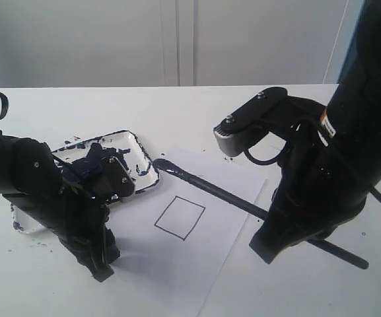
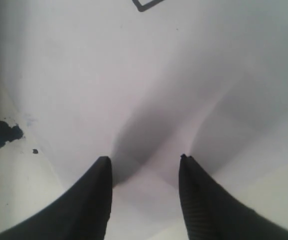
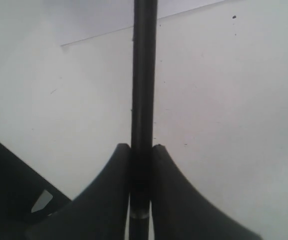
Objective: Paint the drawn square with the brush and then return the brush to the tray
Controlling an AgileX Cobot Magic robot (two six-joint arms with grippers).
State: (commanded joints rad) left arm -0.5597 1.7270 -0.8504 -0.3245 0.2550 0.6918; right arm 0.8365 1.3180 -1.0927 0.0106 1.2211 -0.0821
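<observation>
The drawn square (image 1: 179, 216) is a tilted black outline with a white inside, on the paper sheet (image 1: 157, 264). The long black brush (image 1: 210, 187) slants across the sheet, its dark blue tip (image 1: 161, 165) next to the tray's right rim. The paint-smeared white tray (image 1: 137, 146) is partly hidden behind my left arm. My right gripper (image 1: 267, 248) (image 3: 141, 147) is shut on the brush (image 3: 144, 75) handle, right of the square. My left gripper (image 1: 102, 271) (image 2: 144, 160) stands open, fingertips down on the sheet's left part, nothing between them. One corner of the square (image 2: 146, 5) shows in the left wrist view.
Dark blue paint blots (image 2: 4, 132) mark the white table beside the sheet's edge, and more splatter (image 1: 41, 246) lies near the tray. The sheet's edge (image 3: 134, 27) shows ahead of the right gripper. A wall stands behind the table.
</observation>
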